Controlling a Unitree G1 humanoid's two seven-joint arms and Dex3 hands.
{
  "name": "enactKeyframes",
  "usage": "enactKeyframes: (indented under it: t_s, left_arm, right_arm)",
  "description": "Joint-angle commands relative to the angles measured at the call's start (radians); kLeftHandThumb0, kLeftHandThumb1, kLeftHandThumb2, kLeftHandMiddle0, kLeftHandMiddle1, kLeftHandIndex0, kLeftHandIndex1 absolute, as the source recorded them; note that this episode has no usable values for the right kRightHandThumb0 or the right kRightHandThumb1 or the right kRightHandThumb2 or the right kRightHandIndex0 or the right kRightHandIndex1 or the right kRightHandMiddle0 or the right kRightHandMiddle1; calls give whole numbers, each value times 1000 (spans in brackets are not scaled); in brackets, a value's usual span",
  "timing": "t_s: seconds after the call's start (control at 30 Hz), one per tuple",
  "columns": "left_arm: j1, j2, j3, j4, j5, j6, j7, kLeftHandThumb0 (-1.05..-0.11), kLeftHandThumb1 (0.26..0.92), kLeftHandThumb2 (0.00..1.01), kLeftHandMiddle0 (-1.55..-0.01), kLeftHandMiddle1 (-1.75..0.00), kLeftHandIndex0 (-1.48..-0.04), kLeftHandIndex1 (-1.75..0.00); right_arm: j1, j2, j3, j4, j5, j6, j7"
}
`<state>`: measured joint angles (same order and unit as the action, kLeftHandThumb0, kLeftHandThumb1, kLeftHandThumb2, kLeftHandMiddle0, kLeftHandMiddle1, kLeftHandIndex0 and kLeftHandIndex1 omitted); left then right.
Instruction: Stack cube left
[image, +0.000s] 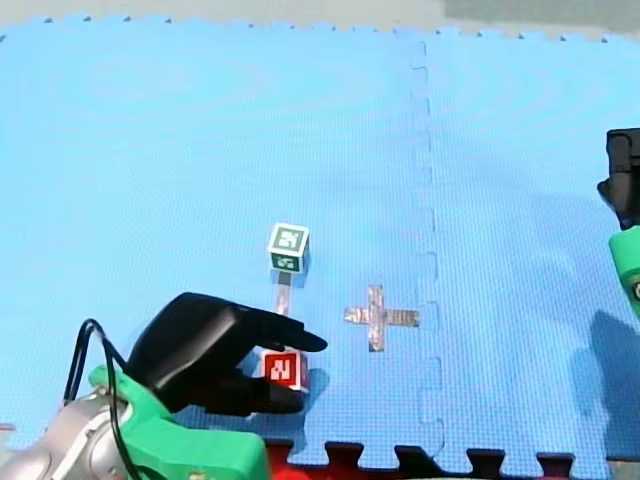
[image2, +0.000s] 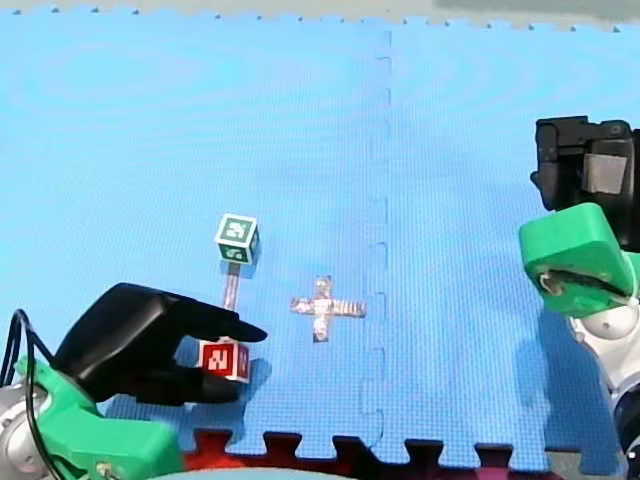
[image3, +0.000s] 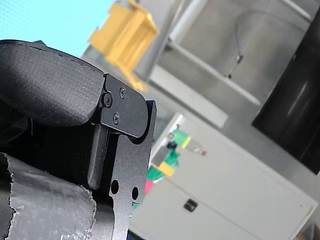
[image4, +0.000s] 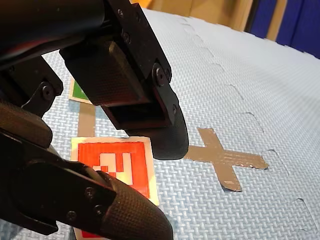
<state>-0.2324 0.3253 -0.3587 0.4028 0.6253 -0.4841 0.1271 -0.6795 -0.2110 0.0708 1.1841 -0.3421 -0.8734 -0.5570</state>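
A red cube with a white-and-red pattern sits on the blue foam mat near its front edge. My left hand comes in from the lower left and is shut on it, one finger over its far side and the thumb against its near side. The second wrist view shows the same red cube between those black fingers. A green cube stands a short way beyond it, apart from the hand. My right hand is raised at the right edge, holding nothing.
A silver tape cross lies on the mat to the right of the red cube, and a short tape strip runs between the two cubes. A mat seam runs front to back. The mat's jagged front edge is close in front of the red cube.
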Motion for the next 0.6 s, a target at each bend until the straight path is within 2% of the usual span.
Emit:
enactKeyframes:
  t_s: [0.0,0.17,0.27,0.3,0.47,0.57]
  left_arm:
    - [-40,-14,12,-46,-25,37,-40,-513,827,3,-944,-1746,-1251,-58]
    - [-68,-47,13,-191,-16,177,-127,-500,813,0,-947,-1746,-1255,-50]
    - [-80,-62,7,-218,2,241,-149,-498,805,0,-948,-1746,-1261,-48]
    - [-82,-62,6,-217,3,247,-151,-498,804,0,-948,-1746,-1262,-47]
    - [-108,-57,-4,-143,-7,168,-110,-495,795,0,-939,-1746,-1269,-44]
    - [-118,-57,-6,-122,-8,147,-99,-493,789,0,-933,-1746,-1283,-43]
  right_arm:
    - [-1,1,-1,7,2,3,1]
    - [-4,9,2,15,-2,8,-1]
    - [-4,13,7,20,-9,11,-12]
    - [-4,14,8,20,-12,11,-16]
    - [-2,18,15,19,-23,11,-34]
    - [0,20,17,19,-24,11,-41]
